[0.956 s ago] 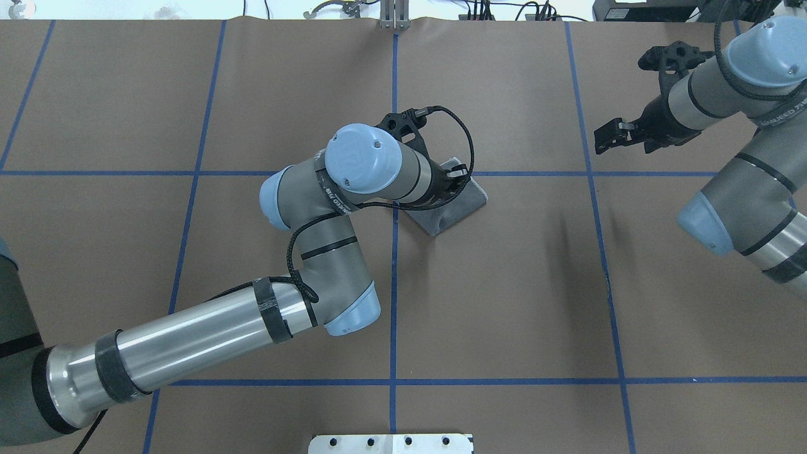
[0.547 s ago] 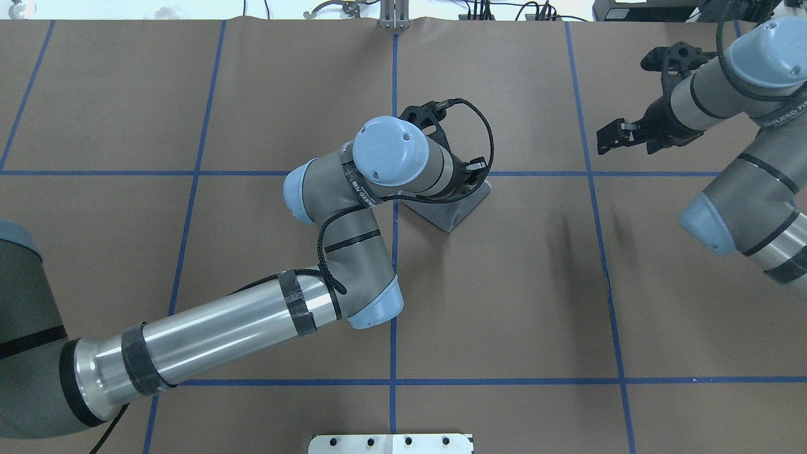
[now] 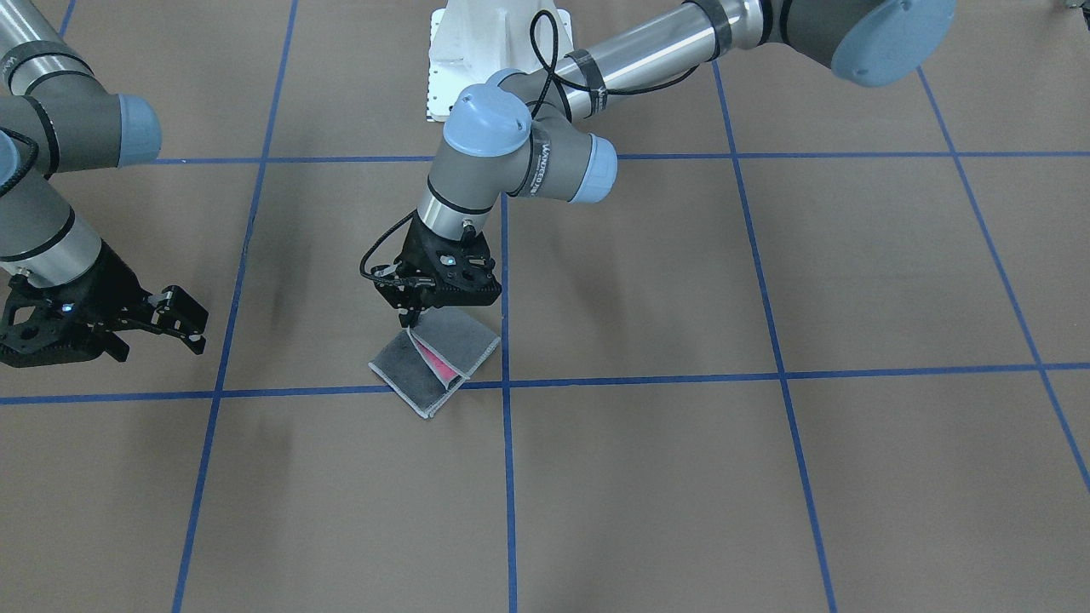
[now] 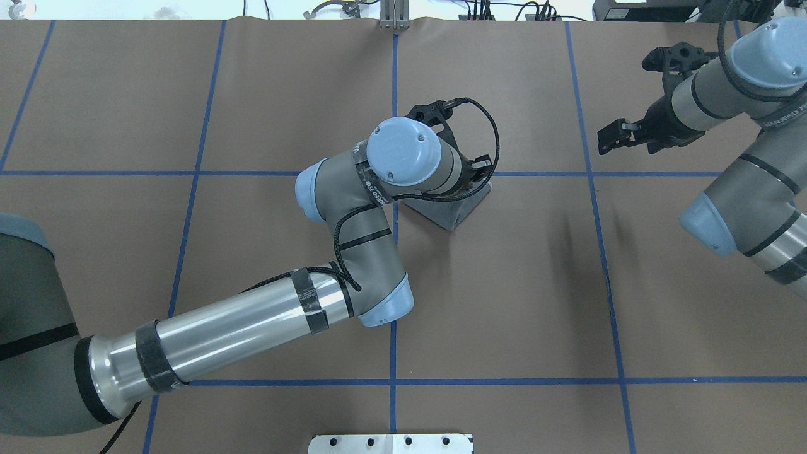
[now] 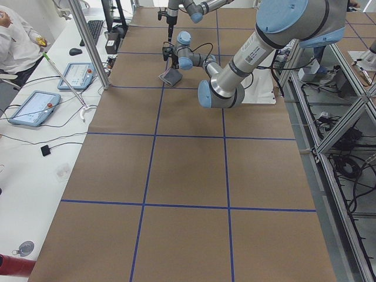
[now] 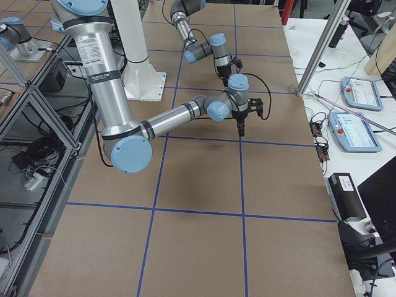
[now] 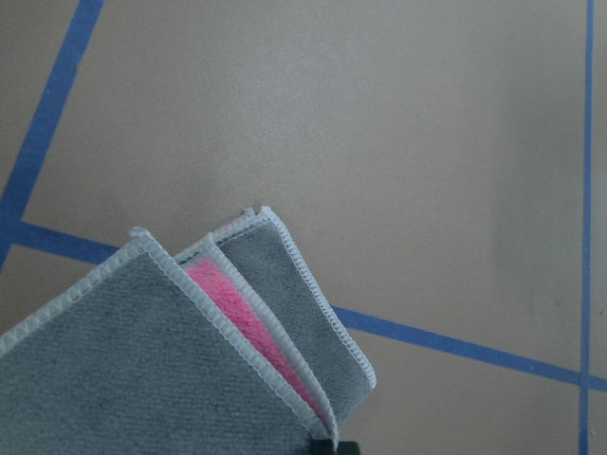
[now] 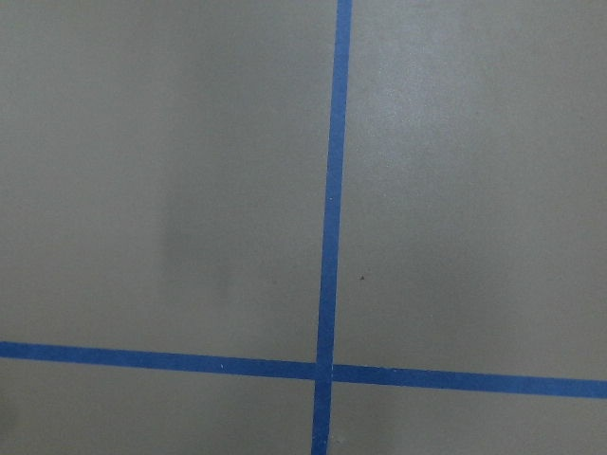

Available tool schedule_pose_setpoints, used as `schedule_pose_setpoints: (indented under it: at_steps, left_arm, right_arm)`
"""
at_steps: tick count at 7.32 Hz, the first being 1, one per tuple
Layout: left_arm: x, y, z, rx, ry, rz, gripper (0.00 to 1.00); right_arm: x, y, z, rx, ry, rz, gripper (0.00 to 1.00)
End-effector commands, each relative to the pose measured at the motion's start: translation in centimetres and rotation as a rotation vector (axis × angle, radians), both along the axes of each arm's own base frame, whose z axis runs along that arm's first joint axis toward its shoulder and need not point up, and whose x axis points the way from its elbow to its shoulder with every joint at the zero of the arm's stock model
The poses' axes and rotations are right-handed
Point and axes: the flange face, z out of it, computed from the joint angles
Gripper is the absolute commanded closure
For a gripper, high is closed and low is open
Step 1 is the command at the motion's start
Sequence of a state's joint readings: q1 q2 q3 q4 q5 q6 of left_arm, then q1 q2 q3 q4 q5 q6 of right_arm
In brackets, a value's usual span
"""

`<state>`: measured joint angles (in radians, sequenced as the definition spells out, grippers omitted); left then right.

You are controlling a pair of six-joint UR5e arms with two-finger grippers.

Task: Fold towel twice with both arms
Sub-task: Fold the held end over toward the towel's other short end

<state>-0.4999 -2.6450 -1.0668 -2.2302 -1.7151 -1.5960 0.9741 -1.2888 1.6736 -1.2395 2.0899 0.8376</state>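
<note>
Left gripper point(image 3: 410, 321) is clamped on the towel point(image 3: 426, 375) edge, holding the top grey flap tilted up; pink shows inside. Towel lies folded mid-table, just beside a tape crossing point(image 3: 505, 383). Right gripper point(image 4: 606, 140) hovers far right, fingers apart.

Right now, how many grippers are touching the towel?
1: the left gripper, at the centre, pinches a lifted corner of the towel. The right gripper hangs well apart.

- A robotics lab: a long table point(image 5: 188, 170) papered brown and gridded in blue tape point(image 5: 227, 170).
- Out past the left gripper point(image 3: 409, 322), a white bench point(image 5: 29, 176) carries teach pendants point(image 5: 34, 107), loose cables and an aluminium post point(image 5: 90, 44).
</note>
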Motion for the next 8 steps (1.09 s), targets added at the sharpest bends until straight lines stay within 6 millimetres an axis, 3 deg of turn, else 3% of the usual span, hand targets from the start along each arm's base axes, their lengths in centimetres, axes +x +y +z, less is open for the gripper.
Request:
schedule_pose_setpoints:
  at_steps: [1, 3, 8]
  left_arm:
    - [0.9, -0.4, -1.0, -0.003, -0.008, -0.003, 1.0]
    - [1.7, -0.3, -0.3, 0.002, -0.03, -0.023, 1.0]
    - [2.9, -0.9, -1.1, 0.034, -0.063, -0.041, 1.0]
  right_arm:
    - [0.0, 0.0, 0.1, -0.001, 0.001, 0.0, 0.02]
    - [0.0, 0.0, 0.0, 0.002, -0.001, 0.0, 0.02]
    - [0.1, -0.1, 0.0, 0.002, -0.001, 0.002, 0.02]
